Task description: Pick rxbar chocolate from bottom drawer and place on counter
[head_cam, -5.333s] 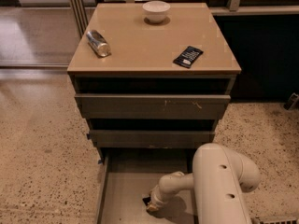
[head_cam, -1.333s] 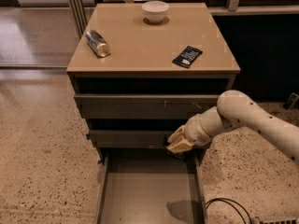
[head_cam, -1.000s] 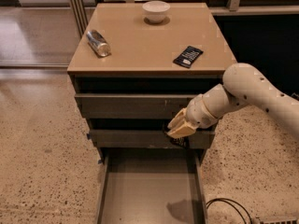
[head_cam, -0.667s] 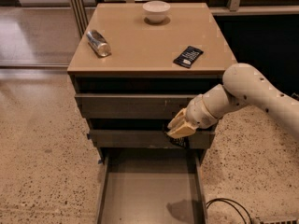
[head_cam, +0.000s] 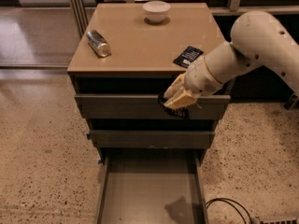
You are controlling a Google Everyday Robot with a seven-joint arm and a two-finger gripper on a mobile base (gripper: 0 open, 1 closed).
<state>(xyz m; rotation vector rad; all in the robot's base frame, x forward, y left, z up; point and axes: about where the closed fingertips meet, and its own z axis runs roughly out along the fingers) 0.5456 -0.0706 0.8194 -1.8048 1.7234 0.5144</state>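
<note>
My gripper (head_cam: 179,98) is shut on the rxbar chocolate (head_cam: 176,111), a small black wrapper that hangs below the tan fingers (head_cam: 183,100). It is in front of the top drawer's front, just under the front edge of the counter (head_cam: 140,41), right of centre. The bottom drawer (head_cam: 149,190) is pulled out, and its grey inside shows nothing in it. My white arm comes in from the upper right.
On the counter lie a similar dark bar (head_cam: 188,56) at the right front, a silver can (head_cam: 98,43) on its side at the left, and a white bowl (head_cam: 156,10) at the back. A black cable (head_cam: 229,206) lies on the floor, lower right.
The gripper took the bar from the bottom drawer and has risen with it, from the middle drawer's height up to just under the counter's edge.
</note>
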